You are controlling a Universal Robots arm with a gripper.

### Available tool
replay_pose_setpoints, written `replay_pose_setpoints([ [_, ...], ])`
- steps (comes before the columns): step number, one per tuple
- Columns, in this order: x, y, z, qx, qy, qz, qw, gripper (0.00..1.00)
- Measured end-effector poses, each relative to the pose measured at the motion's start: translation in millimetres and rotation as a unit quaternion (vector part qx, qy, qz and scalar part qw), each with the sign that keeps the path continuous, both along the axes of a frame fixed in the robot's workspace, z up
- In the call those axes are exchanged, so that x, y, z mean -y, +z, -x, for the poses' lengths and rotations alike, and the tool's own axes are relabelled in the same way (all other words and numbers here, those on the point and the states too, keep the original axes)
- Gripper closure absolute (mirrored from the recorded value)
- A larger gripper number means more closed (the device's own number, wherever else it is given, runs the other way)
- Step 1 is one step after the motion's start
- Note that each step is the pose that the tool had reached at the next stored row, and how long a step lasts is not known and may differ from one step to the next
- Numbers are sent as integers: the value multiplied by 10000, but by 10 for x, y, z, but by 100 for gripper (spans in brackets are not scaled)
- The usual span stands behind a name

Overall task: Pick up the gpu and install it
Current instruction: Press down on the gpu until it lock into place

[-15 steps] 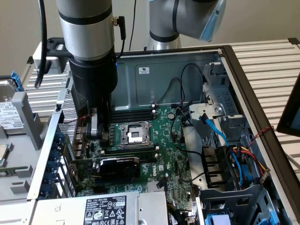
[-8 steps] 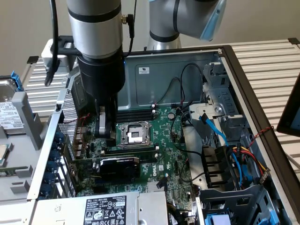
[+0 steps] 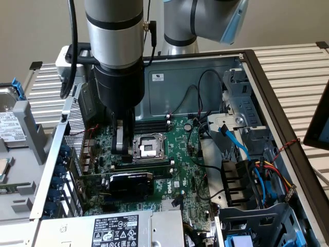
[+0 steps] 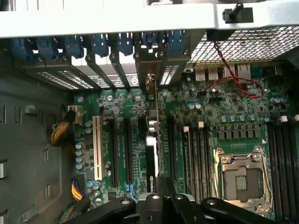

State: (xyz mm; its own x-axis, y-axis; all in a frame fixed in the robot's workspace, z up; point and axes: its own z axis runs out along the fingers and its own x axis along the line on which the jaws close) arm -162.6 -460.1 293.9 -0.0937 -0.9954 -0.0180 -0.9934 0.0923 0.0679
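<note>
Broadly, an open computer case (image 3: pixel 267 98) lies on a pale slatted desk (image 3: pixel 300 67) before a plain beige wall. At the exterior view's left sits a grey drive caddy (image 3: pixel 15 131) with a hard drive, cut off by the frame edge. Next comes the case's perforated rear wall with blue slot clips (image 3: pixel 56 185). The robot arm (image 3: pixel 114 56) comes down over the green motherboard (image 3: pixel 180 149), and its claw (image 3: pixel 122 141) hangs just beside the empty processor socket (image 3: pixel 147 146), fingers clenched together with nothing between them. Below it in that view, the gpu (image 3: pixel 131 182) stands upright in a slot on the motherboard (black shroud facing the camera), its bracket end toward the rear wall. A labelled power supply (image 3: pixel 115 231) is cropped at the bottom. Toward the right, blue and coloured cables (image 3: pixel 241 149) run into the drive bays, and a dark screen edge is barely visible.

From the wrist view the gpu (image 4: pixel 153 144) appears edge-on as a thin line among the black slots, its shroud hard to make out; the claw's dark base (image 4: pixel 163 205) blocks the card's near end. The white slot (image 4: pixel 97 147) shows here.
</note>
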Motion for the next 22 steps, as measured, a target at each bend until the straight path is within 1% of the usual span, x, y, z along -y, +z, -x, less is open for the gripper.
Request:
replay_pose_setpoints([
  [1, 3, -8, -3, -32, 0, 0, 10000, 89],
  [2, 7, -15, -8, -75, 0, 0, 10000, 89],
  [3, 11, -24, -18, -103, 0, 0, 9999, 89],
  [4, 15, -41, -36, -111, 0, 0, 9999, 89],
  [8, 17, -113, -47, -111, -1, 0, 9999, 89],
  [9, 18, -130, -45, -106, -1, 0, 9999, 89],
  [11, 18, -160, -37, -77, 0, 0, 10000, 89],
  [16, 18, -239, 3, -38, -4, -1, 10000, 89],
  [20, 19, -269, 8, -31, -4, 3, 10000, 89],
  [22, 18, -261, 12, -34, -9, -3, 10000, 89],
])
